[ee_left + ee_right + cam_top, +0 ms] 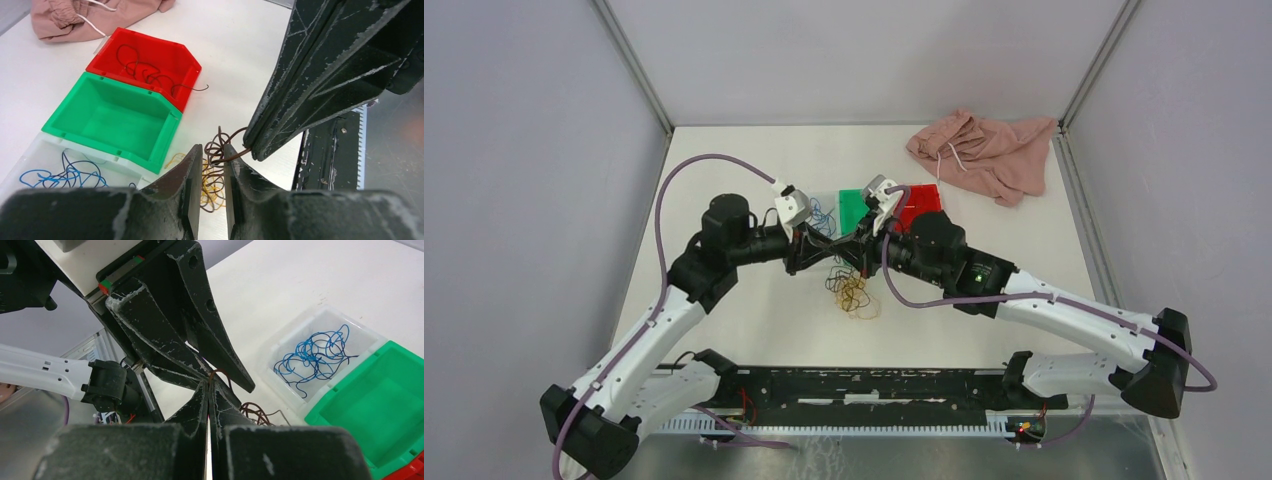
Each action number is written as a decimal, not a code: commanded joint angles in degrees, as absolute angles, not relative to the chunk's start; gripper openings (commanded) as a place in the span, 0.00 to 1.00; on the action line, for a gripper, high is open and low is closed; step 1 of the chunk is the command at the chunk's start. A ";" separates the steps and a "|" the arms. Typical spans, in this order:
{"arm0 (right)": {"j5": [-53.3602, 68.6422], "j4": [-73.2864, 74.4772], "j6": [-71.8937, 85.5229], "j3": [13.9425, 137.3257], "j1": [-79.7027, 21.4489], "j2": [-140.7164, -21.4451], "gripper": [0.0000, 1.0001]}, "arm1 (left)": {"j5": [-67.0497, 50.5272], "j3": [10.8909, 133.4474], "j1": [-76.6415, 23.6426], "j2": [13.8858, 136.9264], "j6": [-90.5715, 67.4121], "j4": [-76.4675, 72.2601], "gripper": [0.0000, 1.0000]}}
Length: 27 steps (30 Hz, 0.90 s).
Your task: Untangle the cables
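A white table (754, 330) is enclosed by grey walls (524, 150) and metal posts (634, 65), and a black rail (864, 385) is fixed along its near edge. Just beyond the rail, a yellow cable (856, 298) is seen hanging in a tangle, and a dark red cable (216, 150) is held above it where the two arms meet. The right gripper (208, 384) is pressed together on that dark red cable. The left gripper (212, 150) is held narrowly apart, the cable's loops lying between its fingers unclamped. Farther back, a clear bin (320, 315), a green bin (165, 137) and a red bin (192, 80) are set side by side, touching. A pink cloth (984, 150) is spread at the far right corner. In the wrist views the contents are made out: a blue cable (312, 355) is coiled in the clear bin, and a second dark cable (145, 70) lies in the red bin, one end poking past its rim. Only from above are both arms and the whole cloth shown.
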<state>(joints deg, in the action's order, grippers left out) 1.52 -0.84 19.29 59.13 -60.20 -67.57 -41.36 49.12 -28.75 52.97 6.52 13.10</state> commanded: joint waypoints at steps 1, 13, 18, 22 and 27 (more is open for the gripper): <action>3.93 -5.37 21.78 60.35 -60.27 -67.02 0.00 | -38.77 49.58 -28.92 51.37 4.28 10.05 0.28; 6.15 -6.69 25.38 56.48 -60.27 -63.05 0.00 | -40.95 53.43 -28.86 50.70 8.42 13.33 0.23; 6.59 -6.77 27.23 53.57 -60.21 -59.88 0.00 | -41.65 53.83 -28.91 50.03 8.26 13.09 0.09; 6.69 -6.26 27.87 53.45 -59.65 -58.06 0.04 | -44.12 53.90 -28.87 49.91 9.45 13.79 0.03; 6.50 -4.43 27.33 55.84 -57.20 -55.71 0.35 | -46.44 54.97 -28.92 50.14 12.01 16.46 0.03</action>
<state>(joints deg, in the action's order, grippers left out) 5.52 -3.66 27.05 53.10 -58.78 -58.72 -43.83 51.66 -28.99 50.63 7.77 15.20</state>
